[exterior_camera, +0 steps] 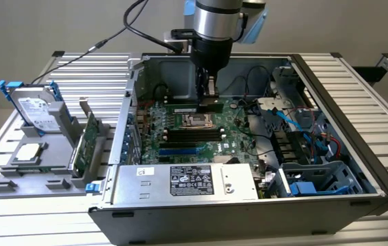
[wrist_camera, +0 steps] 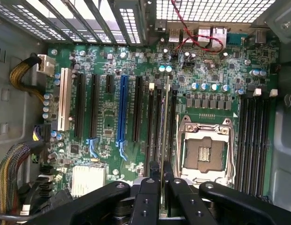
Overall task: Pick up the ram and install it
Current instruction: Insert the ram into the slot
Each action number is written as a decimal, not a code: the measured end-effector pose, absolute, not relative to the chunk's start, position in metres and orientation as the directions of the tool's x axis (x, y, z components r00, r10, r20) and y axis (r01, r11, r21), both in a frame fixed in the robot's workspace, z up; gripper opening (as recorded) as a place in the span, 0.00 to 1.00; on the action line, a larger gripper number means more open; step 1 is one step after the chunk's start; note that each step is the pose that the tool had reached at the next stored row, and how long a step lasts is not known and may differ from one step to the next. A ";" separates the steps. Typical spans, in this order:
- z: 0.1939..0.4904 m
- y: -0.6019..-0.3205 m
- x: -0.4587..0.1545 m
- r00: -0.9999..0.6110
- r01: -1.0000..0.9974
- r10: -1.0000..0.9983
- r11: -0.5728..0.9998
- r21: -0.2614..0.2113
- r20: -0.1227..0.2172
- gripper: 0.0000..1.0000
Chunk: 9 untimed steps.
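Nearest in the exterior view, the power supply [exterior_camera: 187,180] is sitting along the front of the open case [exterior_camera: 358,148]. A grey rack [exterior_camera: 23,182] at the frame's left is holding a card [exterior_camera: 84,146] and a hard drive [exterior_camera: 33,110]. Further back, the motherboard [exterior_camera: 180,148] is lying flat and the gripper [exterior_camera: 211,101] is reaching down just in front of the CPU socket [exterior_camera: 197,121]. On the wrist cam its fingers [wrist_camera: 146,201] are pinching the ram [wrist_camera: 167,117] edge-on, lined up over the black slots [wrist_camera: 151,122] beside the socket. Can't tell if it's touching them.
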<state>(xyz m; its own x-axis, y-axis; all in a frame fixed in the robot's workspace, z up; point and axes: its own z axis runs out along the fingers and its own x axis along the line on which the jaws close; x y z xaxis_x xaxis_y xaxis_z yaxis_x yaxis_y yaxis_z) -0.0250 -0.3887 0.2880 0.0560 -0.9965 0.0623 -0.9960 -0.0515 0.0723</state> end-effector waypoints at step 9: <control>0.276 -0.389 -0.023 0.059 -0.996 -0.995 -0.053 0.074 0.076 0.14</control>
<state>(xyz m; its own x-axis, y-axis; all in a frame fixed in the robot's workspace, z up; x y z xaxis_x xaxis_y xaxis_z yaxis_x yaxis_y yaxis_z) -0.0233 -0.3888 0.2755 0.0588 -0.9953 0.0765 -0.9958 -0.0532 0.0741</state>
